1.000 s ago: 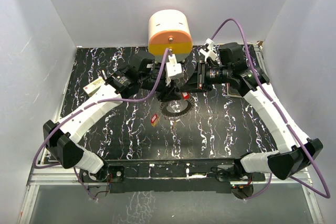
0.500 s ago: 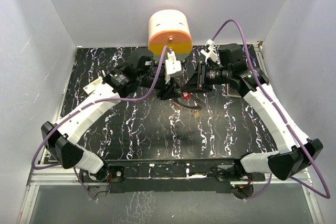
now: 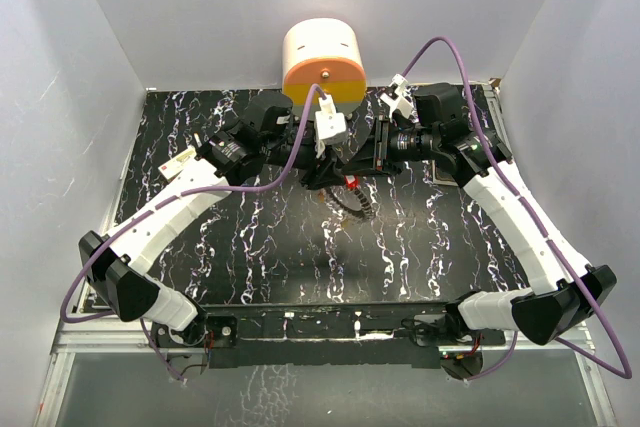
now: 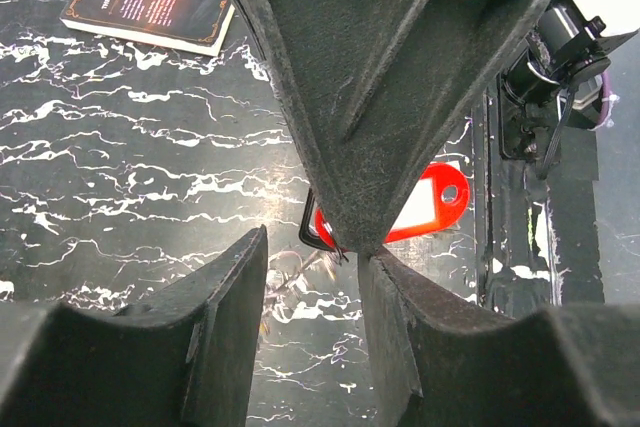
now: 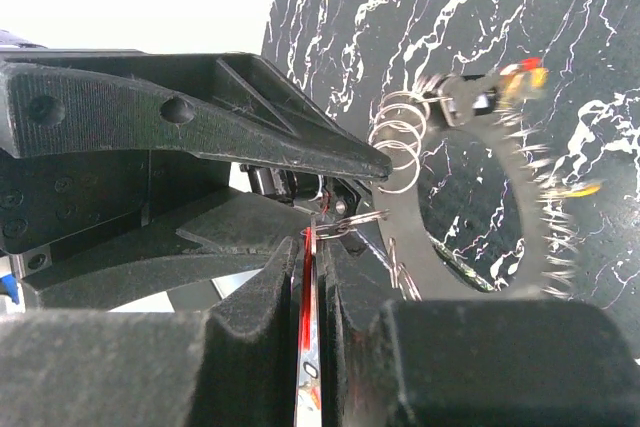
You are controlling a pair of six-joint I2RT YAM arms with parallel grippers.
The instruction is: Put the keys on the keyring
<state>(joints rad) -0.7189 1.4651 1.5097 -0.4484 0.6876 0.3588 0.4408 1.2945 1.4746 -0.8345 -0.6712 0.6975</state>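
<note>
Red key [image 4: 440,199] is pinched flat between the right fingers [image 5: 270,312], clamped tight on it, its tip right at the small wire loops [image 5: 398,152] on the keyring [image 5: 510,197]. That toothed ring hangs tilted over the black bench [image 3: 200,237], between both arms. Left fingers [image 4: 225,317] stand half open, one tip poking into those loops. Behind, the cream-and-orange drum [image 3: 322,62] hides its contents
</note>
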